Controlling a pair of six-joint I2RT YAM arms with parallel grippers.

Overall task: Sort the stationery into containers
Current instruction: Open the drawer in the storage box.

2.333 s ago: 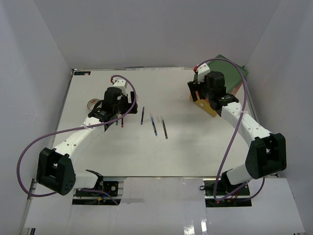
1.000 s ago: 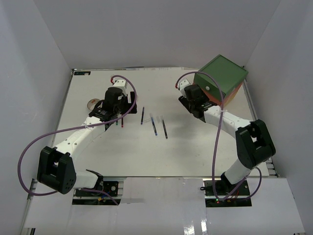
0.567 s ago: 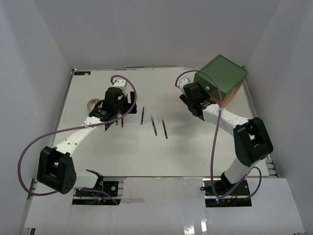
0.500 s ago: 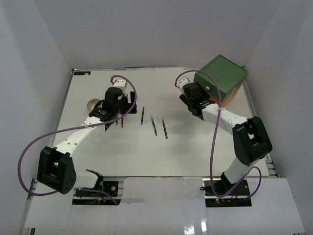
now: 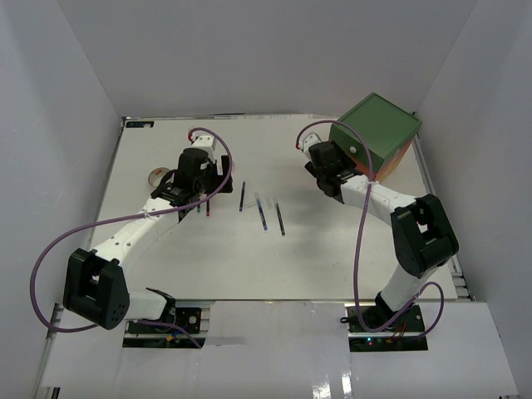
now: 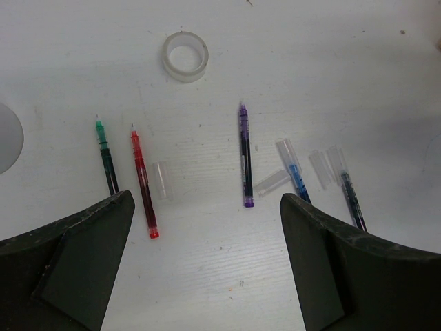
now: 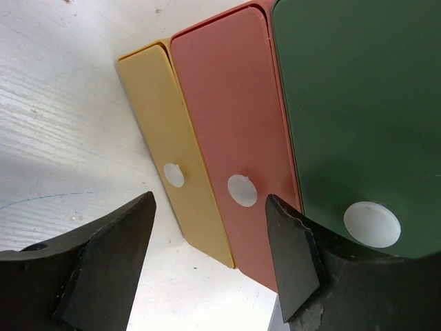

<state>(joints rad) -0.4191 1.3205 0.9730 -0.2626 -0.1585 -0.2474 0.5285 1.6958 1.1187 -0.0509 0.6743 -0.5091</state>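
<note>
The chest (image 5: 378,131) stands at the back right, with all three drawers shut. In the right wrist view its yellow drawer (image 7: 155,124), orange-red drawer (image 7: 231,103) and green drawer (image 7: 351,96) each show a white knob. My right gripper (image 5: 339,173) is open and empty, facing the drawer fronts just short of them (image 7: 210,221). My left gripper (image 5: 223,179) is open and empty above the table (image 6: 207,234). Ahead of it lie a green pen (image 6: 106,157), a red pen (image 6: 143,185), a purple pen (image 6: 244,155), a blue pen (image 6: 298,181), a dark pen (image 6: 351,196) and a clear tape roll (image 6: 185,56).
Clear pen caps (image 6: 160,181) lie loose among the pens. A beige tape roll (image 5: 158,175) lies left of my left arm, partly hidden by it. White walls close in the table on three sides.
My right gripper has drawn back from over the chest's front to its left side, then crept slightly toward the drawers. The left arm and the pens have not moved.
</note>
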